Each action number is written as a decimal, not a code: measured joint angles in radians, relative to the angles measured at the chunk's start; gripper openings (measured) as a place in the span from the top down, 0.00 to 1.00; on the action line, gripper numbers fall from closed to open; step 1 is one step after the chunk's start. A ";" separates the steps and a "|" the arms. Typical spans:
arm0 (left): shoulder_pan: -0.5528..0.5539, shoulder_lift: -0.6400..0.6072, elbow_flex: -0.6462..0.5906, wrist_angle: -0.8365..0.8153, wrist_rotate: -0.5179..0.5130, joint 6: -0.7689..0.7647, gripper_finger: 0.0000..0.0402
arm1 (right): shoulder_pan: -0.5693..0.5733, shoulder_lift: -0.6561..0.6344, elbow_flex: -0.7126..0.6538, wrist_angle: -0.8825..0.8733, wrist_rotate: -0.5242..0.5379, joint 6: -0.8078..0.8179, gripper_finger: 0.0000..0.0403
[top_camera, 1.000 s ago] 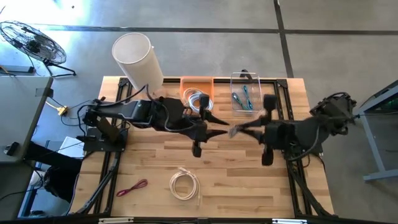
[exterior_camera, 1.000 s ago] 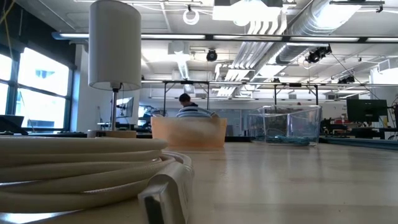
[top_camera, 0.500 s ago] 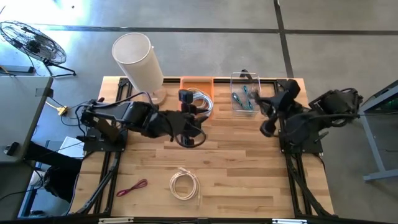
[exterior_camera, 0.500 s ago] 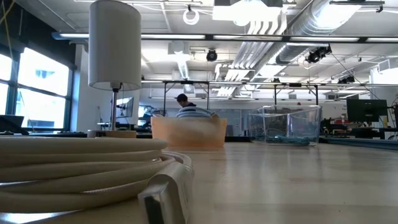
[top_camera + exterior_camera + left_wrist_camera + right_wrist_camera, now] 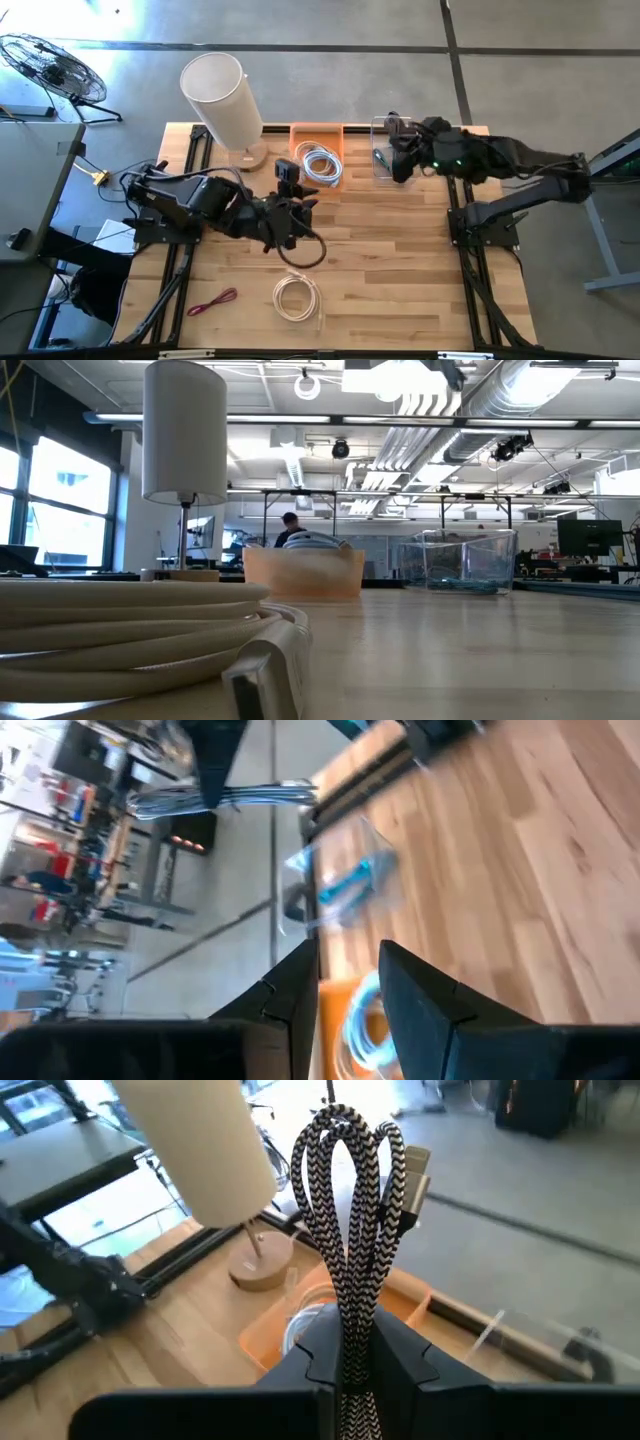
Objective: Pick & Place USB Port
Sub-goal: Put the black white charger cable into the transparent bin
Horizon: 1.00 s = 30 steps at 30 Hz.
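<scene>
My right gripper [image 5: 355, 1350] is shut on a black-and-white braided USB cable [image 5: 350, 1210], folded into loops. In the high view this gripper [image 5: 398, 160] hangs over the clear bin [image 5: 392, 125] at the table's far edge. My left gripper [image 5: 350, 975] is open by a narrow gap and holds nothing. It hovers over the middle of the table [image 5: 300, 203], below the orange bin [image 5: 332, 130]. That bin holds a white and blue cable coil [image 5: 318, 162]. My right gripper pinches the folded bundle of braided strands [image 5: 350, 1305] between its two fingers. The loops stand out beyond the fingertips, and a USB plug [image 5: 412, 1175] lies beside them near their far end. The bundle is lifted clear, above the two bins.
A white coiled cable [image 5: 296, 298] and a red cable [image 5: 212, 301] lie near the table's near edge. A tall white cylinder lamp [image 5: 222, 95] stands at the far left corner. Teal cables [image 5: 384, 160] lie in the clear bin. Bare wood spans the near right part.
Both grippers were close together at mid-table. The right arm then swung to the far edge and stretched out over the clear bin. The left arm drew back toward the table's left and near side.
</scene>
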 joint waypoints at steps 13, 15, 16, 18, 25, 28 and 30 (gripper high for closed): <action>-0.115 0.000 0.000 -0.291 0.001 -0.205 0.74 | -0.424 0.002 -0.315 0.226 -0.268 0.054 0.95; -0.113 0.000 0.000 -0.320 0.000 -0.221 0.74 | -0.494 0.002 -0.361 0.242 -0.306 0.054 0.95; -0.112 0.000 0.000 -0.333 -0.002 -0.225 0.74 | -0.530 0.002 -0.387 0.259 -0.337 0.054 0.95; -0.111 0.000 0.000 -0.363 -0.003 -0.226 0.74 | -0.593 0.002 -0.441 0.309 -0.405 0.058 0.95; -0.087 -0.001 0.000 -0.403 -0.046 -0.207 0.74 | -0.742 0.003 -0.626 0.546 -0.596 0.082 0.88; -0.080 -0.003 0.000 -0.403 -0.073 -0.152 0.74 | -0.766 0.003 -0.658 0.576 -0.619 0.078 0.79; -0.071 -0.004 0.000 -0.403 -0.087 -0.101 0.74 | -0.773 0.003 -0.662 0.580 -0.634 0.060 0.73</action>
